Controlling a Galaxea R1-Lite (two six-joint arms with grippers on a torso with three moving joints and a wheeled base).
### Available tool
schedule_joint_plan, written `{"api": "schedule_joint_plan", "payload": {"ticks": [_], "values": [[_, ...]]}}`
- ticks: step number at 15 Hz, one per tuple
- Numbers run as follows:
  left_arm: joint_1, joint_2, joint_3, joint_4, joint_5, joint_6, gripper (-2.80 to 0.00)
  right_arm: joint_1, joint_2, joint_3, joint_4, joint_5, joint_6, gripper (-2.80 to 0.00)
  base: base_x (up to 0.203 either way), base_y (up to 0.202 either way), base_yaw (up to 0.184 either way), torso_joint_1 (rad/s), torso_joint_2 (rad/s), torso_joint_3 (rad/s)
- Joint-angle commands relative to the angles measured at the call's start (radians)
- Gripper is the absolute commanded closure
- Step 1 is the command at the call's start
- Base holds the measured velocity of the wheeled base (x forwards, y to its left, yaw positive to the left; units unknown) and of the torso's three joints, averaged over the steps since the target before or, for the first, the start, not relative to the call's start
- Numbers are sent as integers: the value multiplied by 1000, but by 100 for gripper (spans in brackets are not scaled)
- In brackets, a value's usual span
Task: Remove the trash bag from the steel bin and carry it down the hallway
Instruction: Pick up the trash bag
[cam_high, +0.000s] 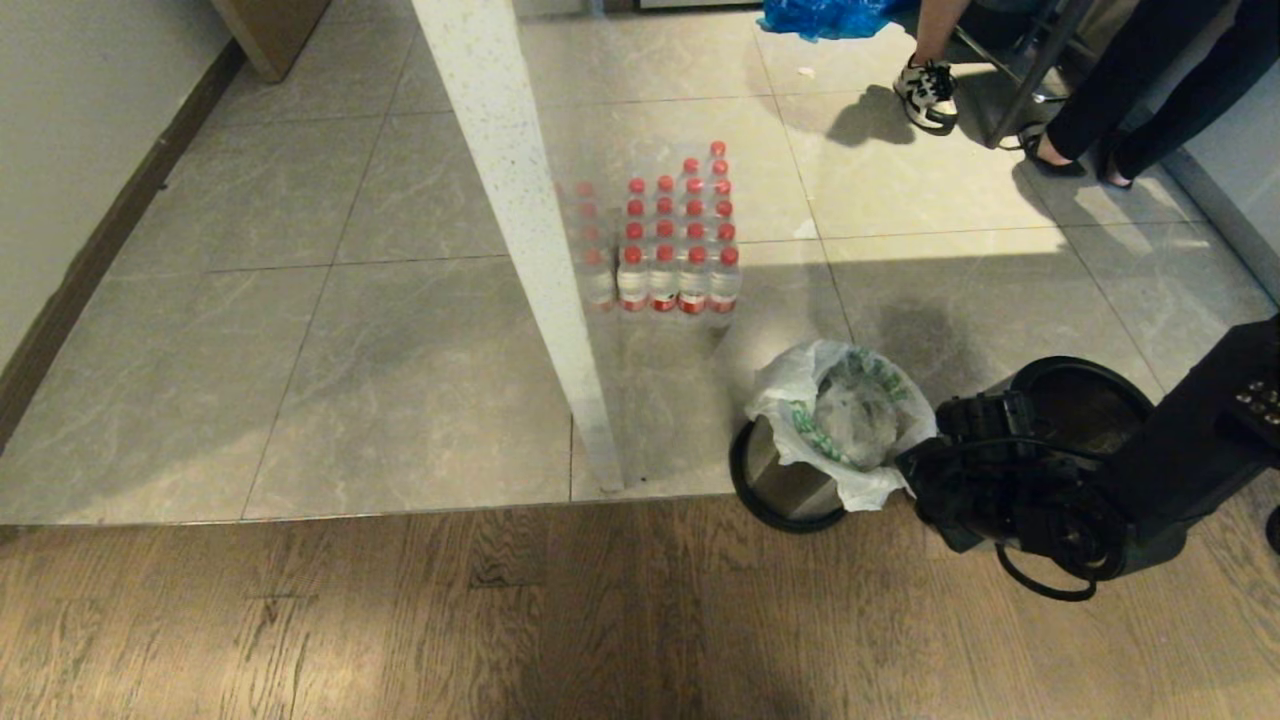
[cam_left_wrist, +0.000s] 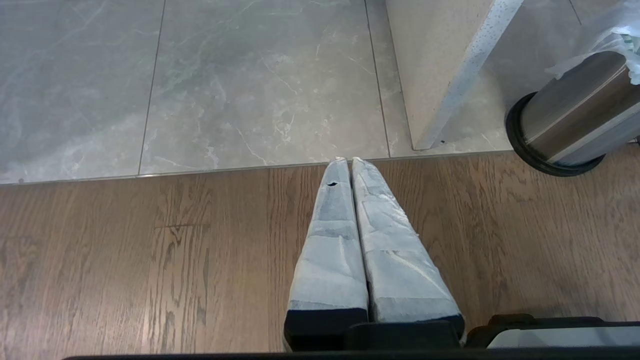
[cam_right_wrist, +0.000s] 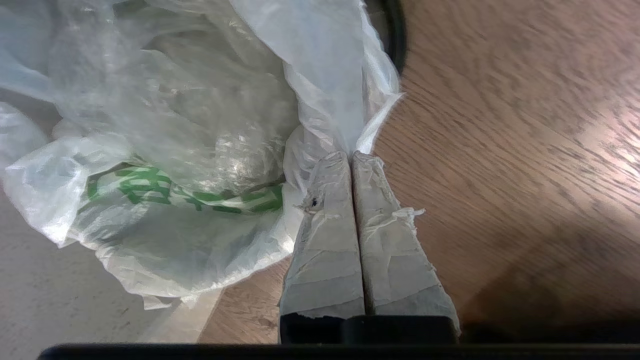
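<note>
Right gripper (cam_right_wrist: 352, 156): jaws closed, pinching one bag (cam_right_wrist: 165, 210) at its edge; two bins (cam_high: 790, 485). Left gripper (cam_left_wrist: 348, 161): jaws closed, empty.

Under me the wood floor (cam_high: 400, 620) meets grey tiles (cam_high: 400, 400). My bin (cam_high: 790, 485) stands on the seam. A bottle pack (cam_high: 675, 245) and a white pillar (cam_high: 520, 220) stand on the tiles.

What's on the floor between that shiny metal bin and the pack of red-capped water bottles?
Nothing: in the head view only bare grey tile separates the round steel bin from the shrink-wrapped red-capped bottles.
</note>
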Motion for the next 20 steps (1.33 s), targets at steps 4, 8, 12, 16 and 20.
{"api": "schedule_joint_plan", "payload": {"ticks": [4,8,12,16,20], "values": [[0,0,0,0,0,0,0,1,-76,52,99,-10,-86,0,0,0,0,0,0,0],[0,0,0,0,0,-2,0,2,-72,48,95,-23,-132,0,0,0,0,0,0,0],[0,0,0,0,0,-2,0,7,-41,-5,83,-22,-129,-280,0,0,0,0,0,0],[0,0,0,0,0,0,0,11,-17,-52,79,-15,-126,-280,0,0,0,0,0,0],[0,0,0,-2,0,-2,0,21,30,-74,48,-19,-131,-280,0,0,0,0,0,0]]}}
